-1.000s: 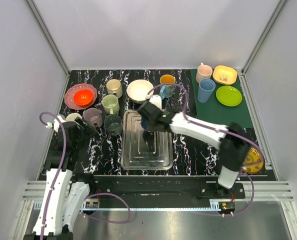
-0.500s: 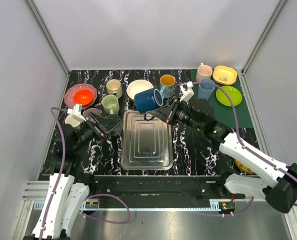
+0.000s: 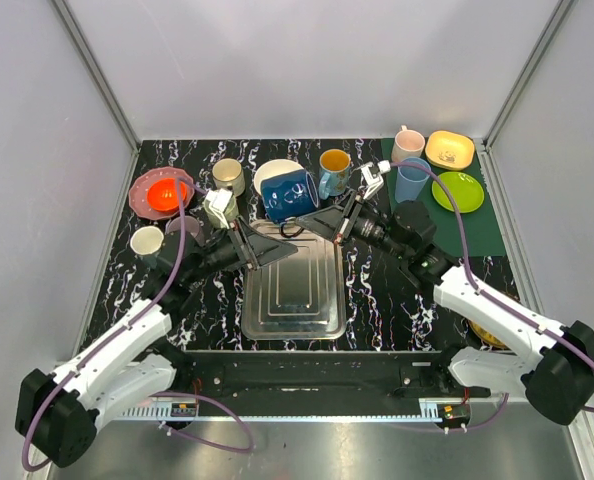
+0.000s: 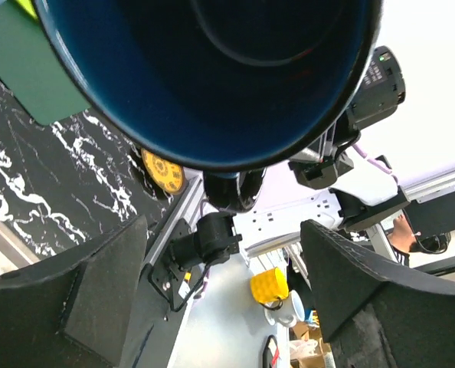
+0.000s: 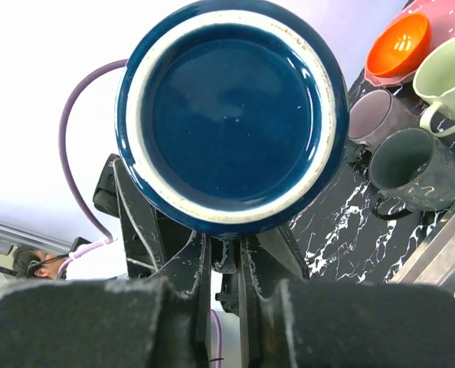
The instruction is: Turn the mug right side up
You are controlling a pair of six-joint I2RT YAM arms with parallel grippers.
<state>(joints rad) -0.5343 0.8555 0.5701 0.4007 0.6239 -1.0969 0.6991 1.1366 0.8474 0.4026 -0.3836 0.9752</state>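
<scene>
Two tools at the sideways blue mug (image 3: 287,192): right tool (image 5: 224,249) tight on its mostly hidden handle (image 5: 224,261), left tool (image 4: 224,230) wide.

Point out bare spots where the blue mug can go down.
The tray is bare inside. The table strip between tray and green mat is free, though the right arm hangs over it. Crowded: the back left, cups around the orange bowl.

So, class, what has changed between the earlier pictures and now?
The right gripper, shut on the handle of the blue mug, raised it from the tray, tipping it sideways. The left gripper swung in, open, facing its mouth. The tray and other cups stayed put.
</scene>
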